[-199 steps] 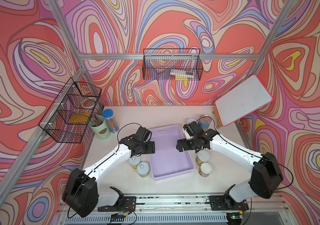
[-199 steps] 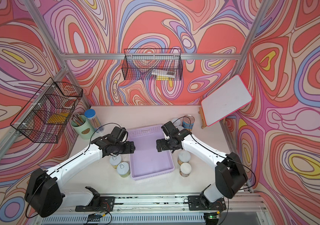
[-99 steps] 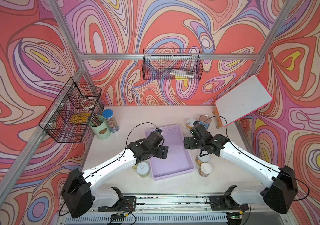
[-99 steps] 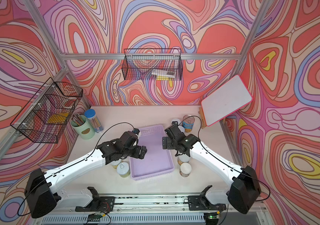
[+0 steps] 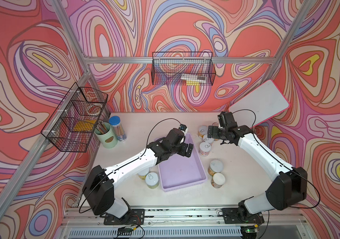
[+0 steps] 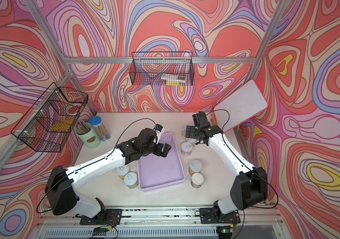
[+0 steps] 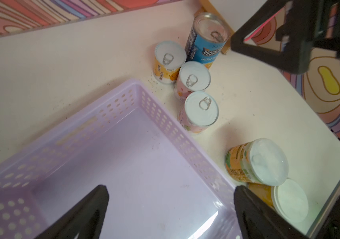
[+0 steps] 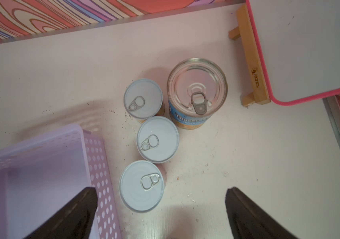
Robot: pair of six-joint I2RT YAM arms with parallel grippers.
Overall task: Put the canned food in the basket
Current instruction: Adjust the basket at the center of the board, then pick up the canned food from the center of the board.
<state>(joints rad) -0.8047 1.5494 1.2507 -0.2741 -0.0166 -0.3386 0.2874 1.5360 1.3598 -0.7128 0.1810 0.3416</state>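
In both top views the left arm (image 5: 131, 164) covers the far left corner of the basket (image 5: 182, 171), while the right gripper (image 5: 213, 134) hides most of the tall blue can (image 8: 197, 93). Both wrist views cut the basket off at the frame edge. What lies in the wire baskets (image 5: 165, 70) is too small to name.

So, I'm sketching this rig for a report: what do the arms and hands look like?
The left arm and right arm: white link shells, black joint housings, a thin black cable looping off each. The left hand and right hand: black, with tapered wedge-shaped fingers.
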